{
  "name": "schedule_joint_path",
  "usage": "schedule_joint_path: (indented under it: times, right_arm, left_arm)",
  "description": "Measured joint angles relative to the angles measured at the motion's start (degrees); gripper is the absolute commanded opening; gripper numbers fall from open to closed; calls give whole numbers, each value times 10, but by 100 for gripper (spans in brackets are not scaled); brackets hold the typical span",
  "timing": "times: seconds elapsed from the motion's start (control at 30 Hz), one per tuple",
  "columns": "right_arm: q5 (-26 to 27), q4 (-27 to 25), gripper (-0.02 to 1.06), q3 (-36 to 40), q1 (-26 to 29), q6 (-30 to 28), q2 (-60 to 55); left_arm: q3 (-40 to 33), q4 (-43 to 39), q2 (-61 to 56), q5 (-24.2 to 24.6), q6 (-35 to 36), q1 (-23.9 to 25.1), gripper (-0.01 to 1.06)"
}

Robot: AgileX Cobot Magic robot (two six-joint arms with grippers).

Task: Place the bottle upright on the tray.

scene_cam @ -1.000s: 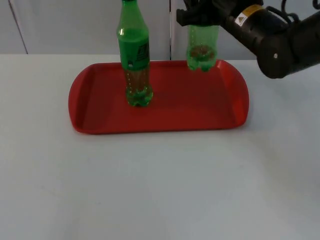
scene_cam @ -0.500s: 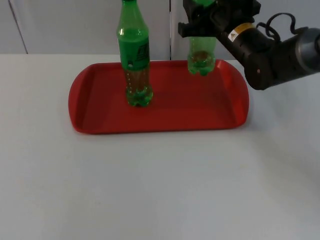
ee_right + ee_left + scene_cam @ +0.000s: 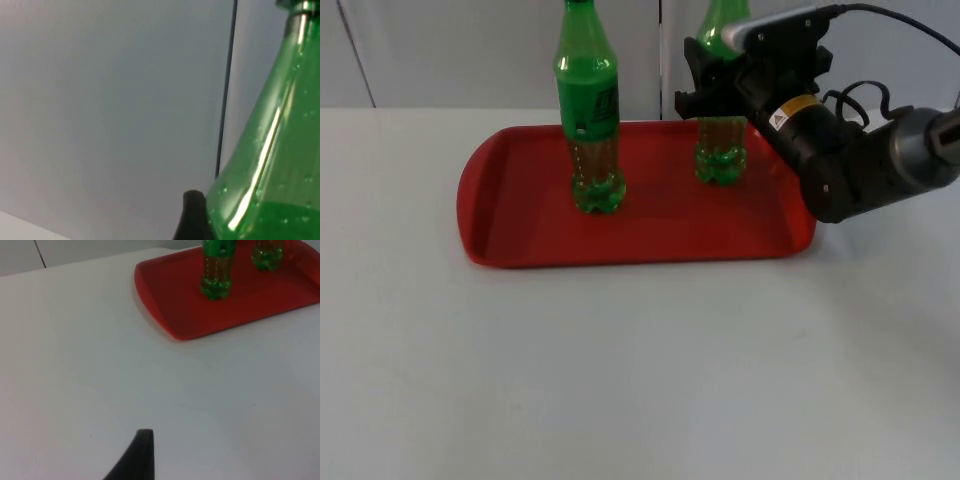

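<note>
**A:** On the red tray (image 3: 520, 215), right-hand half, the held green bottle (image 3: 721, 160) stands upright, its base apparently down on the tray floor near the far rim. Right gripper (image 3: 720, 85) is clamped across the bottle's mid-body — fingers closed onto it, label area hidden behind them. In the right wrist view the bottle's shoulder and neck rise straight up against the grey partition wall (image 3: 100, 100), a black fingertip pressed to the plastic.

**B:** Step in hand?

**A:** Judged as the set-down: bottle vertical, over the tray, seemingly seated. Whether the base bears full weight I cannot confirm — the top view's angle leaves contact slightly ambiguous.

**B:** Next move?

**A:** Release, I'd say. It calls for opening the fingers evenly so neither drags the bottle sideways, then backing away clear of the neck. Tall, narrow, partly filled — it would tip easily if nudged.

**B:** Left arm?

**A:** Waiting. Left gripper (image 3: 135, 460) hangs over bare white table (image 3: 620, 380), well apart from the tray; one black fingertip is visible, nothing held, but I cannot tell how far the fingers are open.

**B:** Count.

**A:** Bottles: two, both green, both upright on the tray. The second bottle (image 3: 588, 110) stands free on the left-centre, well apart from the held one. Trays: one. Grippers: two.
</note>
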State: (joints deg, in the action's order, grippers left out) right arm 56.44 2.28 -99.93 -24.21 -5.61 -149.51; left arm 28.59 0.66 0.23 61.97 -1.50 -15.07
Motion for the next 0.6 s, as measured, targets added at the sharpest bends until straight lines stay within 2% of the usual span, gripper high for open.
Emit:
schedule_joint_path:
  times: [0.03, 0.13, 0.17, 0.2, 0.3, 0.33, 0.37, 0.43, 0.6]
  right_arm:
    - [0, 0, 2, 0, 0, 0, 0]
    - [1, 0, 17, 0, 0, 0, 0]
    - [1, 0, 28, 0, 0, 0, 0]
    - [2, 0, 28, 0, 0, 0, -1]
    - [2, 0, 58, 0, 0, 0, -1]
    - [2, 0, 65, 0, 0, 0, -1]
    - [2, 0, 65, 0, 0, 2, -1]
    - [2, 1, 76, 0, 0, 2, -1]
    - [3, 1, 77, 0, 0, 2, -1]
  left_arm:
    - [0, -1, 0, 0, 0, 0, 105]
    - [0, -1, 0, 0, 0, 0, 105]
    - [0, -1, 0, 0, 0, 0, 105]
    - [0, -2, 0, 0, 0, 0, 105]
    - [0, -2, 0, 0, 0, 0, 105]
    - [0, -2, 0, 0, 0, 0, 105]
    - [0, -2, 0, 0, 0, 0, 105]
    - [0, -2, 0, 0, 0, 0, 105]
    - [0, -2, 0, 0, 0, 0, 105]
